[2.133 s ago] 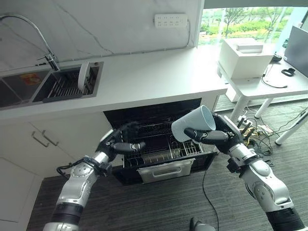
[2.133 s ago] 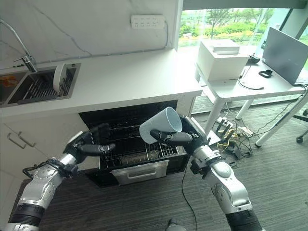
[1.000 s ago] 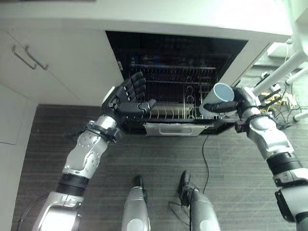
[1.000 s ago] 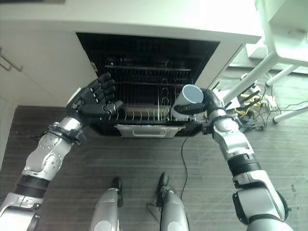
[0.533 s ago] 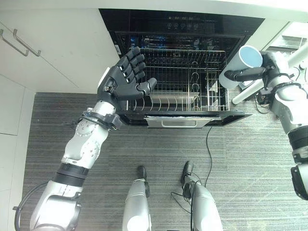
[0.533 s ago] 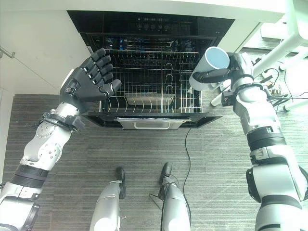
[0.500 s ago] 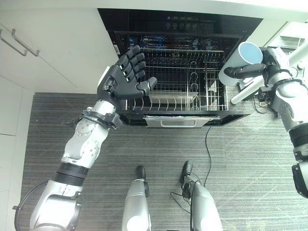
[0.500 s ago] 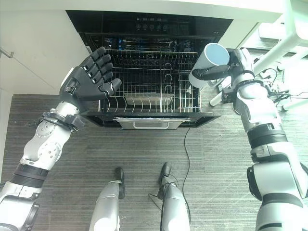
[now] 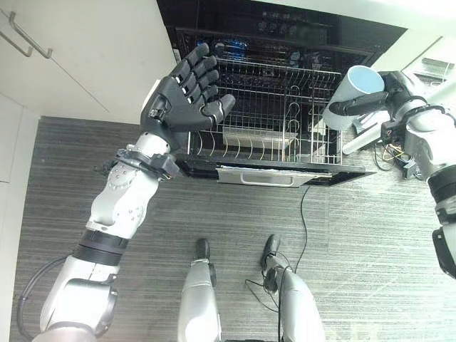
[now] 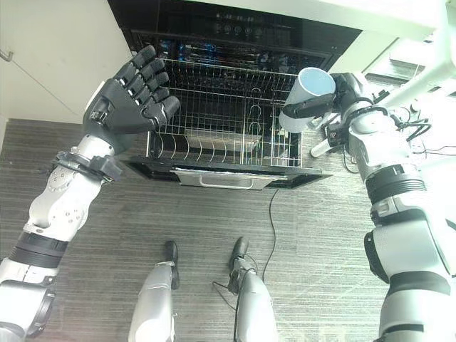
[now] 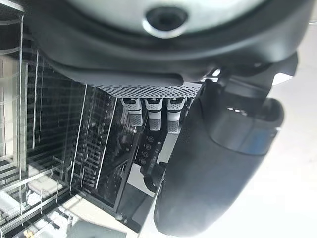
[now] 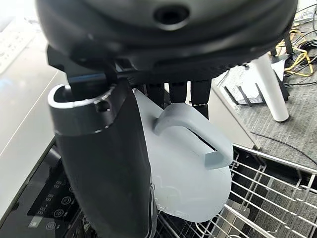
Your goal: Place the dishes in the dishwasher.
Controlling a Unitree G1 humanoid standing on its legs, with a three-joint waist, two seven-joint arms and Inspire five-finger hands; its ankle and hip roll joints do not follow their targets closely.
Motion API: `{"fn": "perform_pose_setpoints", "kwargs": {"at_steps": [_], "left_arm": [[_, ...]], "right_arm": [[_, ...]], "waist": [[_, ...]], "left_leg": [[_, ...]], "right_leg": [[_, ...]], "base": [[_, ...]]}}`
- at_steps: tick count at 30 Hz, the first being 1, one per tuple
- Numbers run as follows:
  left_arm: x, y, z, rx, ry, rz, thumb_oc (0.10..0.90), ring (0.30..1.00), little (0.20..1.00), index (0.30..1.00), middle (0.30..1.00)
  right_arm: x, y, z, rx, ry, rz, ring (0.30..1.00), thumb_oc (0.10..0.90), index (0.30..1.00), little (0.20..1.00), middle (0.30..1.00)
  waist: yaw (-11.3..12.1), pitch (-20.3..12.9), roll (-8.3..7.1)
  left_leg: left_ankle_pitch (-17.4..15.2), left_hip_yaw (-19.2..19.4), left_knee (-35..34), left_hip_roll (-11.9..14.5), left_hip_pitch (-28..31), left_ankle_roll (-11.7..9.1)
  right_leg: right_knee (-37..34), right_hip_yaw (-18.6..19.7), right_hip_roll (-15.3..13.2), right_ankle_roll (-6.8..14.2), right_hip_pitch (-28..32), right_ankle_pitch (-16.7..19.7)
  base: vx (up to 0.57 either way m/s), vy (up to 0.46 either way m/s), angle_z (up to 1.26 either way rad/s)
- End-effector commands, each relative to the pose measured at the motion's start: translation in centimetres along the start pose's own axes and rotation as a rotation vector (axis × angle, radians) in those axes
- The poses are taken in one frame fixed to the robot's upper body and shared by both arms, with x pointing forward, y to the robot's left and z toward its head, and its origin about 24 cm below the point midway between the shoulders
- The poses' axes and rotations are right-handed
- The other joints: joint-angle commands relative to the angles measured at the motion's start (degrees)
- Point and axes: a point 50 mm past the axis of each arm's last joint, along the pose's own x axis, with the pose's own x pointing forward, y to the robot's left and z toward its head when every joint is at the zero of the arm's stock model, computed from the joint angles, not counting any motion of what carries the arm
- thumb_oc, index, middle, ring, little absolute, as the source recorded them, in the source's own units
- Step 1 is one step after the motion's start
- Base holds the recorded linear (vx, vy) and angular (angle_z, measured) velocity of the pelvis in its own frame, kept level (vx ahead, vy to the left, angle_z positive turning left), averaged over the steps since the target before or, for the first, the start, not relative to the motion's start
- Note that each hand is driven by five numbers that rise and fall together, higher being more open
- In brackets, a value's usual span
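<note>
My right hand point(image 9: 396, 91) is shut on a pale blue mug point(image 9: 352, 94), thumb across its side and fingers by the handle point(image 12: 198, 131). The mug is tilted, mouth towards the camera, and hangs above the right edge of the pulled-out wire dishwasher rack point(image 9: 265, 117). The right wrist view shows the mug point(image 12: 183, 168) with rack wires point(image 12: 267, 198) just beneath it. My left hand point(image 9: 182, 100) is open, fingers spread and raised over the rack's left side, holding nothing. A flat metal insert point(image 9: 258, 140) lies in the rack's front part.
The dishwasher's dark control panel point(image 9: 299, 30) runs above the rack. White cabinet doors with a bar handle point(image 9: 28, 34) stand to the left. A white table leg point(image 10: 322, 146) and loose cables point(image 10: 420, 132) lie right of the dishwasher. Grey wood-grain floor point(image 9: 356, 235) spreads in front.
The camera has tipped down from the counter to the dishwasher front. My left hand has shifted with fingers spread. The right hand keeps the mug, still by the rack's right edge.
</note>
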Motion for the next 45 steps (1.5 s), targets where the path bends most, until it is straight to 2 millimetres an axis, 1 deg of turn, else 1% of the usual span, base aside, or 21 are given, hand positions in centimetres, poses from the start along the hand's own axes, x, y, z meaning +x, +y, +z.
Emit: {"fn": "perform_pose_setpoints", "kwargs": {"at_steps": [1, 2, 5, 7, 10, 13, 18, 21, 27, 30, 33, 34, 35, 39, 42, 45], "left_arm": [[0.9, -3.7, 5.1, 0.015, -0.242, -0.195, 0.8, 0.9, 0.9, 0.9, 0.9], [0.9, -4.0, 5.6, 0.013, -0.261, -0.21, 0.8, 0.9, 0.9, 0.9, 0.9], [0.8, -4.4, 6.1, 0.013, -0.285, -0.221, 0.8, 0.9, 0.9, 0.9, 0.9], [0.7, -4.7, 6.8, 0.037, -0.328, -0.235, 0.8, 0.9, 0.9, 0.9, 0.9], [0.6, -4.8, 7.1, 0.041, -0.342, -0.24, 0.8, 0.9, 0.9, 0.9, 0.9], [0.9, -4.9, 7.6, 0.042, -0.375, -0.227, 0.8, 0.9, 0.9, 0.9, 0.9], [0.6, -4.6, 7.4, 0.021, -0.386, -0.211, 0.8, 0.9, 0.9, 0.9, 0.9], [0.5, -4.6, 7.4, 0.013, -0.387, -0.208, 0.8, 0.9, 0.9, 0.9, 0.9], [0.4, -4.9, 7.4, -0.003, -0.407, -0.215, 0.8, 0.9, 0.9, 0.9, 0.9], [0.5, -5.0, 7.5, -0.01, -0.412, -0.22, 0.8, 0.9, 0.9, 0.9, 0.9], [0.5, -5.2, 7.5, -0.019, -0.416, -0.224, 0.8, 0.9, 0.9, 0.9, 0.9], [0.5, -5.2, 7.6, -0.018, -0.415, -0.229, 0.8, 0.9, 0.9, 0.9, 0.9], [0.5, -5.3, 7.7, -0.015, -0.412, -0.233, 0.8, 0.9, 0.9, 0.9, 0.9], [0.4, -5.1, 7.7, -0.013, -0.403, -0.231, 0.8, 0.9, 0.9, 0.9, 0.9], [0.4, -5.1, 7.7, -0.008, -0.396, -0.24, 0.8, 0.9, 0.9, 0.9, 0.9], [0.3, -5.1, 7.6, -0.007, -0.389, -0.244, 0.8, 0.9, 0.9, 0.9, 0.9]], "right_arm": [[-0.3, -2.2, 4.9, -0.033, -0.147, -0.074, 0.3, 0.4, 0.3, 0.3, 0.3], [-0.3, -2.3, 5.0, -0.034, -0.136, -0.082, 0.3, 0.4, 0.3, 0.3, 0.3], [-0.2, -2.2, 4.9, -0.028, -0.126, -0.089, 0.3, 0.4, 0.3, 0.3, 0.3], [-0.2, -2.3, 5.1, -0.025, -0.125, -0.101, 0.3, 0.4, 0.3, 0.3, 0.3], [-0.2, -2.2, 5.0, -0.029, -0.12, -0.104, 0.3, 0.4, 0.3, 0.3, 0.3], [-0.1, -2.3, 5.1, -0.058, -0.116, -0.144, 0.3, 0.4, 0.3, 0.3, 0.3], [-0.2, -3.0, 5.2, -0.093, -0.11, -0.192, 0.3, 0.4, 0.3, 0.3, 0.3], [-0.3, -3.3, 5.2, -0.104, -0.107, -0.206, 0.3, 0.4, 0.3, 0.3, 0.3], [-0.3, -3.4, 5.2, -0.137, -0.087, -0.18, 0.3, 0.4, 0.3, 0.3, 0.3], [-0.1, -2.9, 5.0, -0.161, -0.061, -0.132, 0.3, 0.4, 0.3, 0.3, 0.3], [0.0, -2.1, 4.3, -0.186, -0.001, -0.035, 0.3, 0.4, 0.3, 0.3, 0.3], [0.1, -1.9, 3.8, -0.187, 0.029, 0.005, 0.538, 0.558, 0.538, 0.538, 0.538], [0.1, -1.5, 3.2, -0.21, 0.051, 0.062, 0.9, 0.8, 0.9, 0.9, 0.9], [0.1, -1.4, 2.8, -0.213, 0.07, 0.085, 0.9, 0.8, 0.9, 0.9, 0.9], [0.1, -1.3, 3.1, -0.256, 0.056, 0.1, 0.9, 0.8, 0.9, 0.9, 0.9], [0.1, -1.5, 3.5, -0.255, 0.047, 0.092, 0.9, 0.8, 0.9, 0.9, 0.9]], "waist": [[1.4, -5.5, 0.56], [1.8, -4.8, 0.6], [2.1, -4.0, 0.65], [2.3, -3.0, 1.09], [2.3, -2.5, 1.39], [2.1, -1.1, 2.74], [1.7, -0.4, 4.23], [1.5, -0.3, 4.67], [1.0, -0.1, 5.19], [0.8, -0.1, 5.43], [0.9, -0.1, 5.39], [0.9, -0.1, 5.35], [1.0, -0.1, 5.19], [1.1, -0.1, 4.95], [1.3, -0.1, 4.75], [1.4, -0.1, 4.62]], "left_leg": [[-1.4, 0.9, -5.4, -1.1, 1.9, 0.2], [-1.1, 0.4, -5.4, -1.4, 1.1, 0.2], [-0.9, -0.2, -5.4, -1.8, 0.3, 0.4], [-0.7, -0.5, -5.4, -2.3, -0.7, 0.6], [-0.6, -0.6, -5.4, -2.6, -1.3, 0.7], [-0.1, -0.5, -5.4, -3.3, -3.1, 1.1], [0.1, -0.3, -5.4, -3.8, -3.8, 1.3], [0.3, -0.2, -5.4, -3.9, -4.0, 1.3], [0.7, 0.6, -5.4, -3.8, -4.4, 1.2], [0.8, 0.7, -5.4, -3.8, -4.6, 1.2], [0.9, 0.8, -5.4, -3.8, -4.7, 1.1], [1.0, 0.8, -5.4, -3.8, -4.7, 1.1], [1.1, 0.8, -5.4, -3.7, -4.7, 1.0], [1.2, 0.8, -5.4, -3.4, -4.5, 0.9], [1.2, 0.8, -5.4, -3.3, -4.3, 0.8], [1.2, 1.0, -5.4, -3.2, -4.1, 0.7]], "right_leg": [[7.0, 0.4, -2.2, 5.4, -0.4, -10.8], [7.0, 0.3, -2.2, 5.3, -1.1, -10.7], [7.0, 0.3, -2.3, 5.3, -1.9, -10.5], [7.0, 0.4, -2.4, 5.3, -2.8, -10.2], [7.0, 0.4, -2.6, 5.3, -3.5, -9.9], [7.0, 0.9, -3.1, 5.5, -5.7, -9.2], [7.0, 1.6, -3.3, 5.3, -6.9, -8.9], [7.0, 2.0, -3.3, 5.3, -7.4, -8.8], [7.0, 2.4, -3.5, 5.3, -8.2, -8.4], [7.0, 2.5, -3.5, 5.3, -8.5, -8.3], [7.0, 2.5, -3.5, 5.3, -8.7, -8.2], [7.0, 2.5, -3.5, 5.2, -8.7, -8.2], [7.0, 2.4, -3.5, 5.2, -8.7, -8.2], [7.0, 2.2, -3.5, 5.3, -8.5, -8.1], [7.0, 2.0, -3.4, 5.4, -8.1, -8.0], [7.0, 1.8, -3.5, 5.6, -7.8, -7.9]], "base": [[0.06, 0.002, 0.02], [0.08, -0.002, 0.04], [0.06, -0.004, 0.01], [0.05, 0.024, 0.0], [0.01, 0.024, 0.01], [-0.01, 0.064, 0.02], [-0.01, 0.06, -0.03], [-0.02, 0.04, -0.07], [-0.03, 0.028, -0.05], [-0.04, 0.017, -0.04], [-0.04, 0.006, -0.05], [-0.05, -0.007, -0.05], [-0.05, -0.012, -0.03], [-0.04, -0.008, 0.01], [-0.06, -0.016, 0.03], [-0.04, -0.005, 0.02]]}}
